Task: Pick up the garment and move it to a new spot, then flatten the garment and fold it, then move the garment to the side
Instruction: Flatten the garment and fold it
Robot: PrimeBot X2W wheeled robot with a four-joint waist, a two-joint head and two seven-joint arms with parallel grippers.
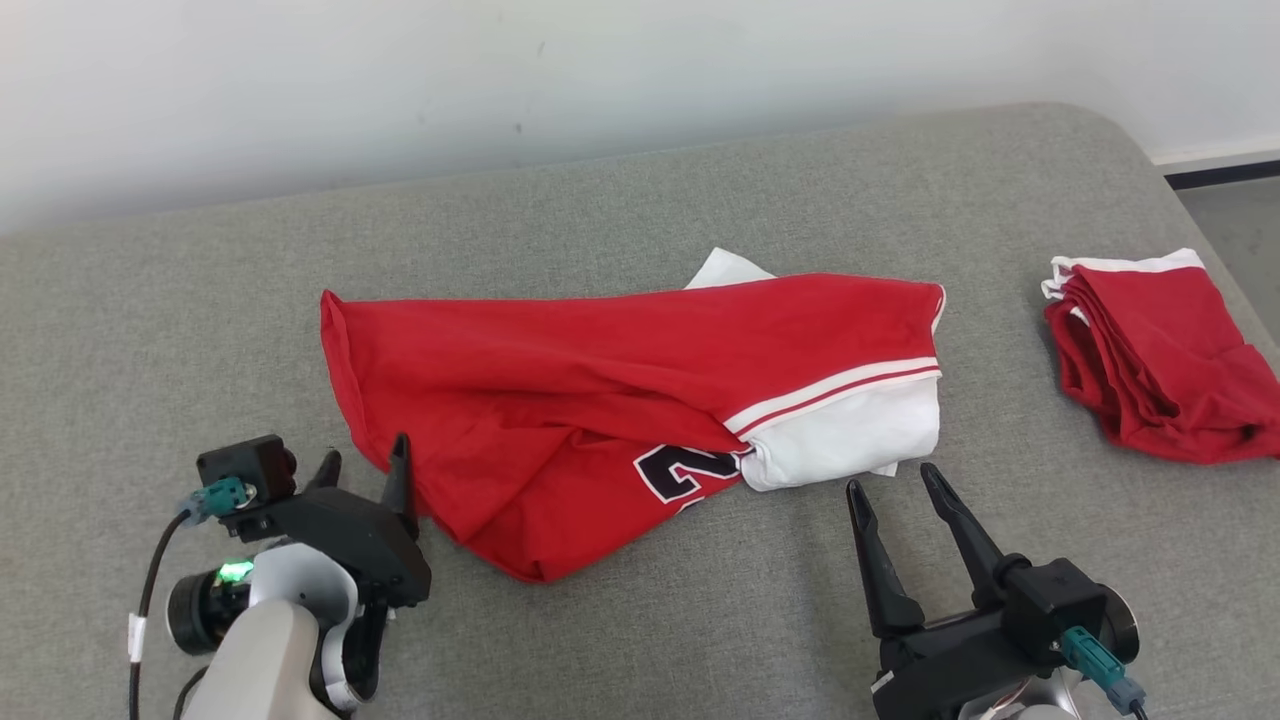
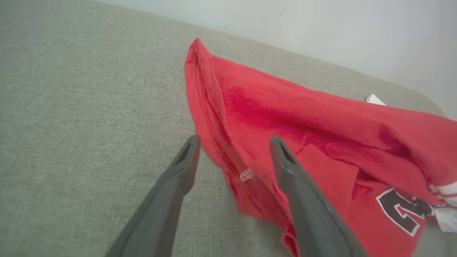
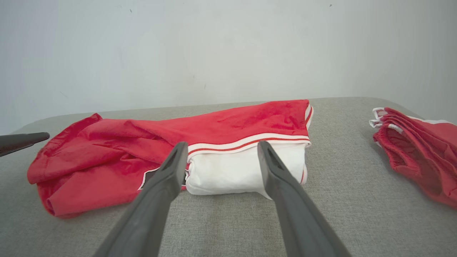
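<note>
The garment [image 1: 600, 380] is a red jersey with a white sleeve, white stripes and a dark number, lying rumpled in the middle of the grey padded table [image 1: 150, 330]. My left gripper [image 1: 365, 455] stands open at its left hem. In the left wrist view the left gripper [image 2: 234, 141] straddles the hem of the garment [image 2: 303, 114], one finger over the cloth, the other over the table. My right gripper [image 1: 892, 478] is open just in front of the white sleeve, apart from it. In the right wrist view the right gripper [image 3: 222, 144] faces the garment [image 3: 232, 121].
A second red garment [image 1: 1160, 360], folded with white trim, lies at the table's right end, also seen as the folded red garment [image 3: 421, 142]. A pale wall [image 1: 600, 70] runs behind the table. The table's rounded right corner drops to a floor [image 1: 1240, 220].
</note>
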